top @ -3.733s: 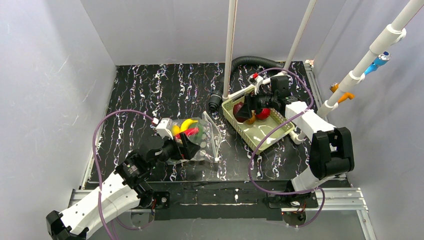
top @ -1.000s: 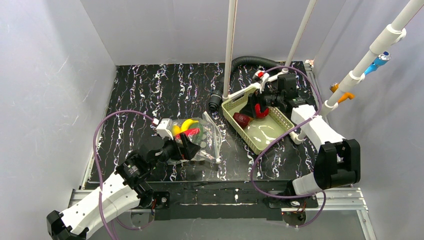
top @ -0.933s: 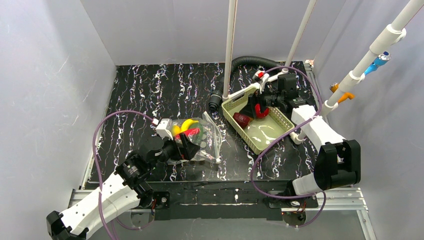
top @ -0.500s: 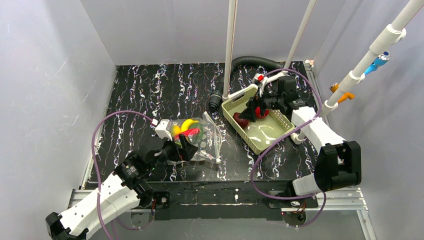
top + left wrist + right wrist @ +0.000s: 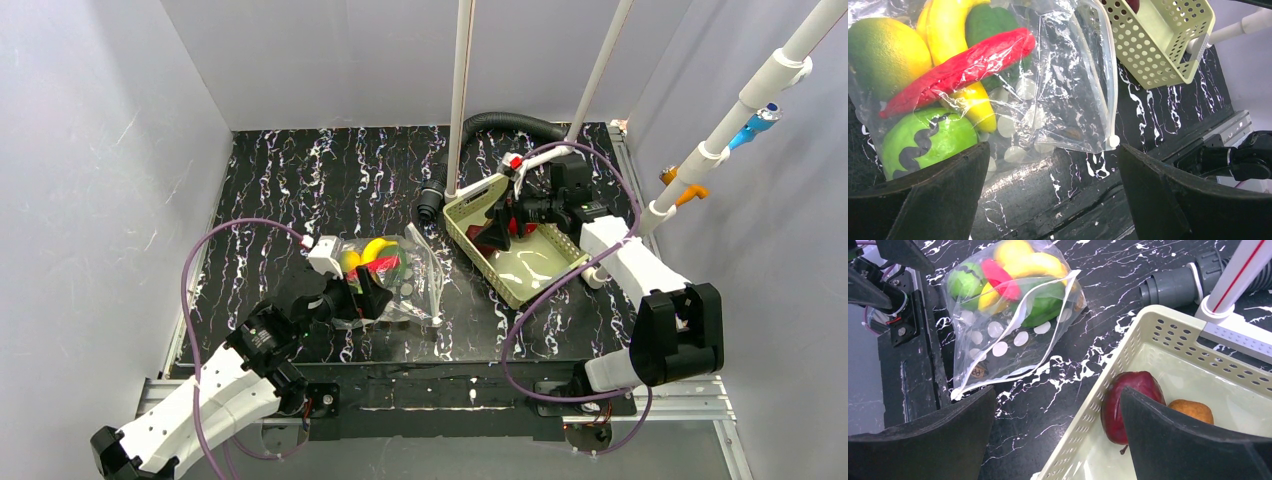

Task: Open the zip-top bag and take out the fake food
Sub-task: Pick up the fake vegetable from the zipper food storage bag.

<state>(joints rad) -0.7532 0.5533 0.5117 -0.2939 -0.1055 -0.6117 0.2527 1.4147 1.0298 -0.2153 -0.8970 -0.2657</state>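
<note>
The zip-top bag lies flat on the black marbled desk, left of centre, with its white zipper edge turned toward the pale green slotted basket. Through the clear dotted plastic shows the fake food: a yellow banana, a red chili lying across it, a green round piece with dark markings, a yellow-green round fruit and a dark green piece.

The left hand hovers well above the bag's near-left end, its fingers spread wide and gripping nothing. From the left wrist the bag fills the space just ahead of and between the two fingertips, closed end nearest. They do not touch the plastic.

The right hand hangs over the far-left part of the basket, fingers likewise spread and empty. A dark red fruit and an orange-brown piece rest inside the basket below it. The bag is apart from this hand, across a strip of bare desk.
</note>
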